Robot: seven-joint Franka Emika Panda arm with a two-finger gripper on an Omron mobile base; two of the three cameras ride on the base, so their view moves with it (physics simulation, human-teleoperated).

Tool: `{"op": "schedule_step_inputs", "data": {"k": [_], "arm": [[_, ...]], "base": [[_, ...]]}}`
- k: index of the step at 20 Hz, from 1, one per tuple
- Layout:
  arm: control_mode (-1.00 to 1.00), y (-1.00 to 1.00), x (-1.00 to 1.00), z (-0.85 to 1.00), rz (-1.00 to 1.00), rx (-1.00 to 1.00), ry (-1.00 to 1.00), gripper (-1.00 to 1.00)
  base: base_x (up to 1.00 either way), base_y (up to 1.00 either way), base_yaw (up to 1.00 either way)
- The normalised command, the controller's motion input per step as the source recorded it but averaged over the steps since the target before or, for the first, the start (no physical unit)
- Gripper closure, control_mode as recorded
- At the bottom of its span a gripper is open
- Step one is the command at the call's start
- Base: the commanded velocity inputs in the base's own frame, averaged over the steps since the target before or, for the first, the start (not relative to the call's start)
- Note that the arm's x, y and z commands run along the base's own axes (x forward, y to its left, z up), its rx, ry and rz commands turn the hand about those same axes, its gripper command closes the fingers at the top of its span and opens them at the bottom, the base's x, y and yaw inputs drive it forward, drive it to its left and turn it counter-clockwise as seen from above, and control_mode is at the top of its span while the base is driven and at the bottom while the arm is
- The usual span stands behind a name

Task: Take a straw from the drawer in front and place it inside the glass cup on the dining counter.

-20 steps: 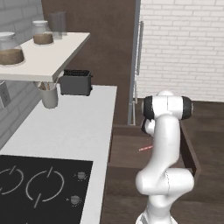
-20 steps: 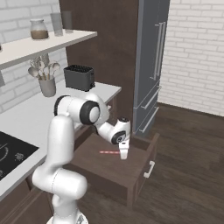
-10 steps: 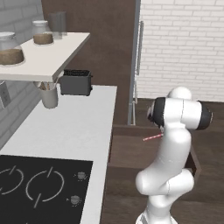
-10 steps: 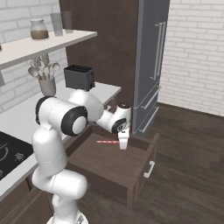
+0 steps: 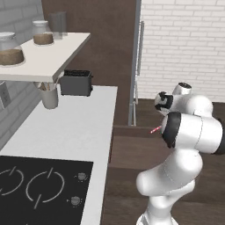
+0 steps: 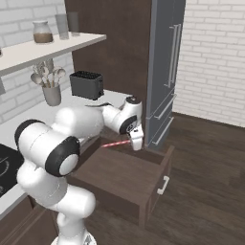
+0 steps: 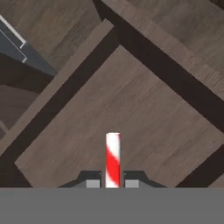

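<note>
gripper [image 6: 135, 142] clamped on straw [image 6: 115, 143], held level above open drawer [image 6: 143, 179]. risk: thin straw slipping or snagging during swing toward glass cup.

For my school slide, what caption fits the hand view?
End effector holding a red-and-white striped straw above the open brown drawer.

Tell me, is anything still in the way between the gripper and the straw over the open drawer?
Nothing is: the gripper is already shut on the straw, which sticks out between its fingertips above the open drawer. The glass cup and dining counter cannot be judged from these views, so that stretch stays unknown.
</note>
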Motion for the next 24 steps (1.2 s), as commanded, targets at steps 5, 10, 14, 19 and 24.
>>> {"op": "schedule_step_inputs", "data": {"k": [5,10,14,19,24], "arm": [[-1.0,0.0,-0.39,1.0,0.38,-0.11,-0.22,1.0],[-1.0,0.09,-0.45,1.0,0.38,-0.16,-0.24,1.0],[-1.0,0.4,-0.45,0.99,0.29,-0.18,-0.16,1.0],[-1.0,0.56,-0.55,0.74,0.21,-0.21,-0.12,1.0],[-1.0,0.56,-0.38,0.32,0.12,-0.21,-0.04,1.0]], "base": [[0.0,0.0,0.0],[0.0,0.0,0.0],[0.0,0.0,0.0],[0.0,0.0,0.0],[0.0,0.0,0.0]]}}
